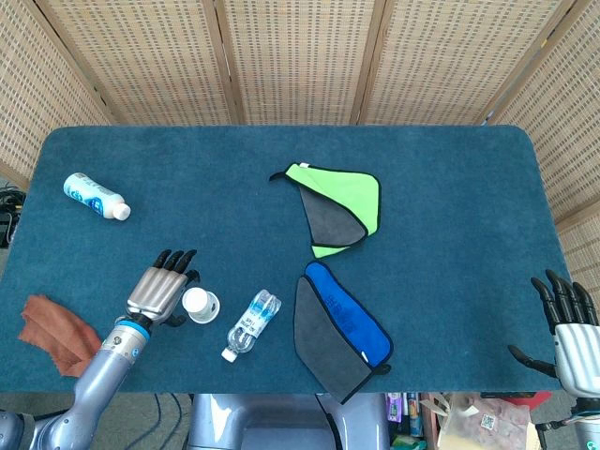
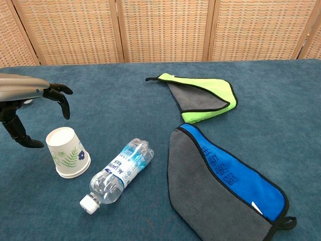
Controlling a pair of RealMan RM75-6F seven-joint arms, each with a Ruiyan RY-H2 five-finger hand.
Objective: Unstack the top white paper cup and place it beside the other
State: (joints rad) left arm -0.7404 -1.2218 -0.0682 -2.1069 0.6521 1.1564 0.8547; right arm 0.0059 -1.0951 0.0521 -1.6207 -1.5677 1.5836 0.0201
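Observation:
The white paper cup stack (image 1: 200, 304) (image 2: 66, 152), printed with green leaves, stands upside down on the blue table near its front left. My left hand (image 1: 160, 291) (image 2: 31, 103) hovers just left of the cups with fingers spread, holding nothing; in the chest view its thumb reaches down beside the cups' top without clearly touching. My right hand (image 1: 569, 325) is at the far right, over the table's front corner, fingers spread and empty. It does not show in the chest view.
A clear water bottle (image 1: 251, 324) (image 2: 117, 173) lies right of the cups. A blue-grey cloth (image 1: 339, 330) and a green-grey cloth (image 1: 342, 207) lie mid-table. A white bottle (image 1: 95, 197) lies at the left, a brown cloth (image 1: 56, 323) at the front left edge.

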